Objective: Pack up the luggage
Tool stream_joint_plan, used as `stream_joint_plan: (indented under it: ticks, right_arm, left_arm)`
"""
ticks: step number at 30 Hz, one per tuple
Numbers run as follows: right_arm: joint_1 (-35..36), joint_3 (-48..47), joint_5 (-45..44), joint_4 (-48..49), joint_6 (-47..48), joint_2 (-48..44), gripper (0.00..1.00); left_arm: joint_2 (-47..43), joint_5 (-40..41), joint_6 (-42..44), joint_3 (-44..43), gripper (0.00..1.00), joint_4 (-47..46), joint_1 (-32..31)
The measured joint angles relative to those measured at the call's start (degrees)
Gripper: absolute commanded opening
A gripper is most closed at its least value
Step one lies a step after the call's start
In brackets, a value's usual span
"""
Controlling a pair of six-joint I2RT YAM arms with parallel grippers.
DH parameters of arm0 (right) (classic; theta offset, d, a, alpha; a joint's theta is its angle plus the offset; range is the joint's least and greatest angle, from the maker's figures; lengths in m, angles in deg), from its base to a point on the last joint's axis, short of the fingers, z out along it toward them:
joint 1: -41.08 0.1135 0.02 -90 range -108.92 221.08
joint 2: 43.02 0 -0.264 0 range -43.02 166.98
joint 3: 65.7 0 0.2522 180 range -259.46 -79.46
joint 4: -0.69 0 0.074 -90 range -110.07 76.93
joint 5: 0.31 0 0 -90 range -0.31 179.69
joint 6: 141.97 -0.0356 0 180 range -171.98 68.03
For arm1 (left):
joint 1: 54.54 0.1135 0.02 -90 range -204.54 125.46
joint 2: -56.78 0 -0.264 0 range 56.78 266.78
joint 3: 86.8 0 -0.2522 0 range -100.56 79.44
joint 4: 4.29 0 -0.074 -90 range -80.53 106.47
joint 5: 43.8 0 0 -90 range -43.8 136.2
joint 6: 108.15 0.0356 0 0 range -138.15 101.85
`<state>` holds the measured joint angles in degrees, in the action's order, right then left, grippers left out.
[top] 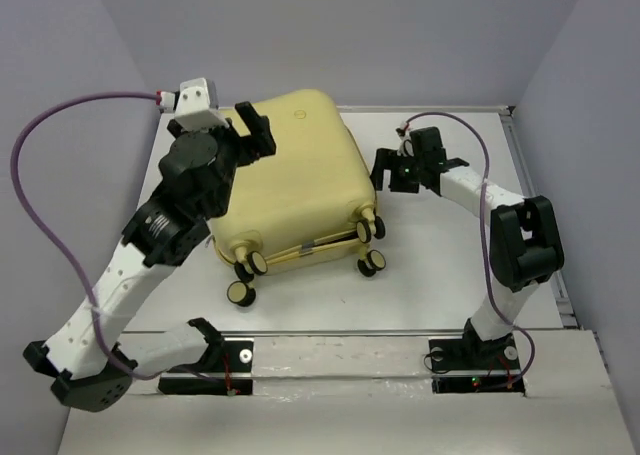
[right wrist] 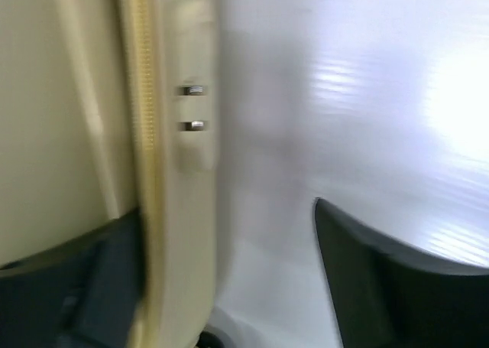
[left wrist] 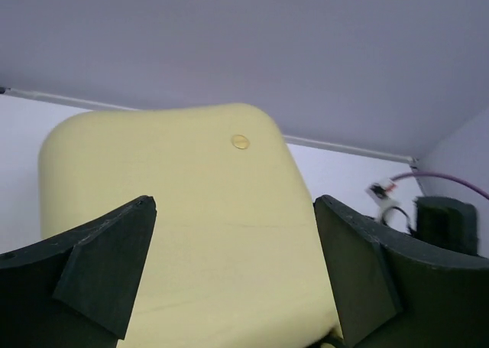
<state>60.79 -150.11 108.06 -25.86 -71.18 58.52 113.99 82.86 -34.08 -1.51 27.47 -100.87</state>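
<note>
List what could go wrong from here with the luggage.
1. The right gripper's open jaws seem to straddle the zipper edge of the luggage; closing there may pinch the rim and slip off.
2. The left gripper hangs open over the smooth, rounded shell, which offers little to hold, so it might skid.
3. A one-sided push could slide or turn the luggage, since neither gripper holds it.

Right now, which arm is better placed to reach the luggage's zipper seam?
Right, likely: the right gripper stands open beside the luggage's zipper seam; the left gripper hangs open over its top.
</note>
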Motion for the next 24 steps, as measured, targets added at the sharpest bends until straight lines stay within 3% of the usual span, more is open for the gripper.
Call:
stream_joint_plan:
  ticks: [5, 7, 10, 14, 17, 19, 21, 24]
  right_arm:
    - [-5.9, -2.8, -3.1, -4.9, 2.8, -0.9, 1.00]
    - [-6.2, -3.3, -4.8, -6.1, 2.9, -3.5, 0.75]
    - [-5.7, -3.3, -6.8, -7.8, 2.1, -10.7, 0.07]
    - [-1.6, -0.6, -7.7, -5.8, 1.0, -25.0, 0.07]
    - [10.5, 4.3, -6.8, -2.6, 1.0, -33.2, 0.07]
    - [22.2, 8.7, -5.2, -1.6, 1.6, -35.1, 0.07]
    - [29.2, 12.0, -3.1, -2.0, 2.2, -34.2, 0.07]
    - [35.1, 18.1, -0.4, -3.4, 3.0, -30.9, 0.07]
  left_arm:
    - [14.8, -10.0, -2.6, -7.4, 0.95, -2.3, 19.5]
    - [21.8, -14.5, -3.7, -10.8, 0.95, -2.5, 25.1]
    - [33.8, -21.4, -4.7, -19.7, 0.95, -1.4, 33.1]
    - [50.9, -31.0, -5.5, -38.5, 0.94, 3.2, 40.5]
    - [62.2, -39.1, -7.3, -51.3, 0.92, 3.4, 44.7]
    - [67.4, -45.5, -9.8, -54.2, 0.91, 1.9, 47.6]
    - [70.2, -49.9, -11.8, -54.5, 0.91, 0.3, 49.5]
    - [76.7, -58.1, -15.0, -56.0, 0.93, -4.3, 52.5]
